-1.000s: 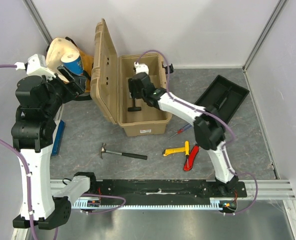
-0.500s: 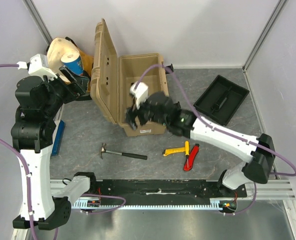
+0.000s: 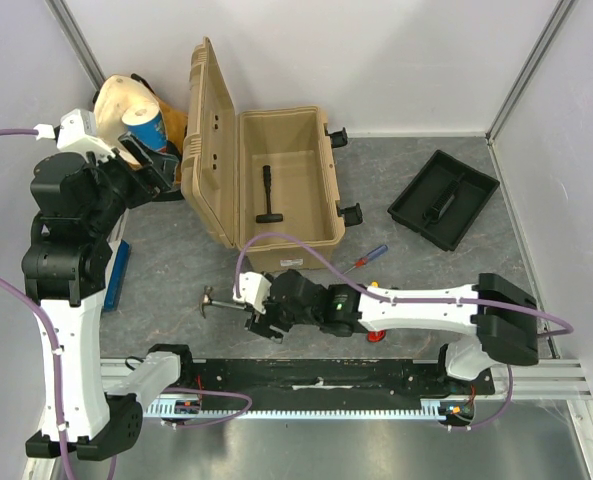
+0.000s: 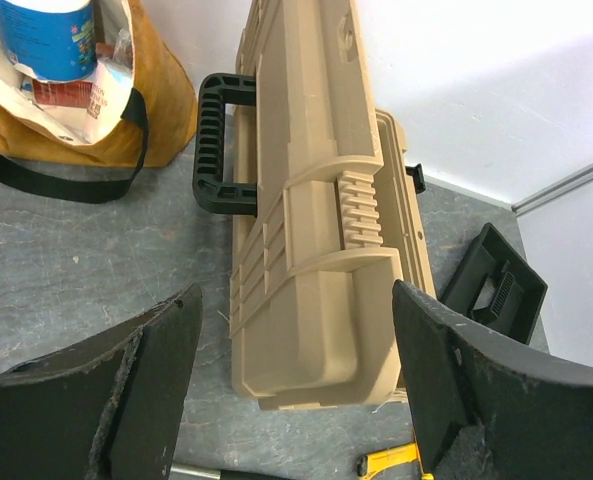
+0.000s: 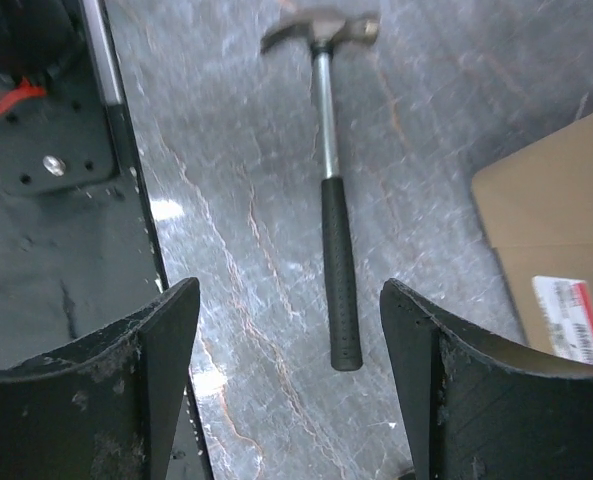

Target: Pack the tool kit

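- Hammer (image 5: 328, 190) flat on desk (image 3: 166, 280), just in front of open toolbox (image 3: 281, 262).
- Right pincer (image 5: 291, 375) overhead, jaws wide, empty.
- Best bet: lower straight, straddle black grip (image 5: 340, 280), close toward head end for balance.

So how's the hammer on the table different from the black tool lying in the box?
The hammer lies on the table in front of the box, below the open right hand; the black tool lies inside the box. The hammer has a bare metal head and shaft with a black grip; the black tool looks black all over. Both are T-shaped and lie flat, and neither is held.
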